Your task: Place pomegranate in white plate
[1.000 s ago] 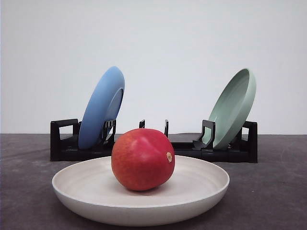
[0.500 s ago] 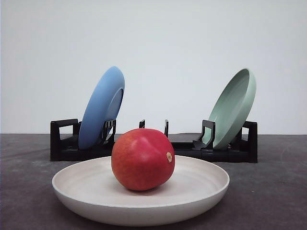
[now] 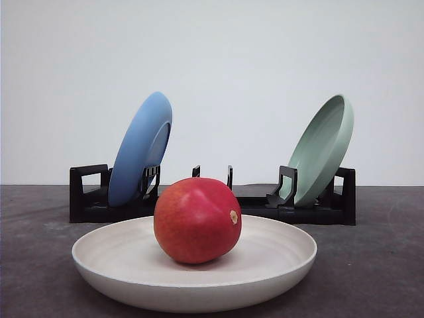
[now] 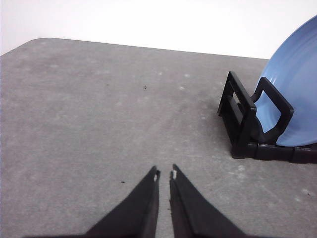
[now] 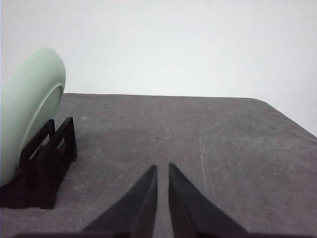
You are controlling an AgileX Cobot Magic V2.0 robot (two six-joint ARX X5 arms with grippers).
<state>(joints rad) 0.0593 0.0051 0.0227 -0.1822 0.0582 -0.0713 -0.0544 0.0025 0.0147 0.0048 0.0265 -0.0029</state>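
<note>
Grey table [image 3: 371, 265] ahead: we see the pomegranate [image 3: 197, 220] resting in the white plate [image 3: 106, 255], left gripper [image 4: 164, 173] and right gripper [image 5: 162, 167] both pinched together, holding nothing.

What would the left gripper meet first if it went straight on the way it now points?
Most likely nothing but bare grey table: the left gripper points past the black rack holding the blue plate, which sits off to one side. Depth is unclear.

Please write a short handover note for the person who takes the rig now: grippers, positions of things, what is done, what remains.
Left gripper: shut, empty, above bare table near the black rack.
Right gripper: shut, empty, above bare table.
Pomegranate rests inside the white plate, in front of the rack.
Blue plate and green plate lean in the rack.
Done: placement looks complete. Left: nothing apparent.
</note>
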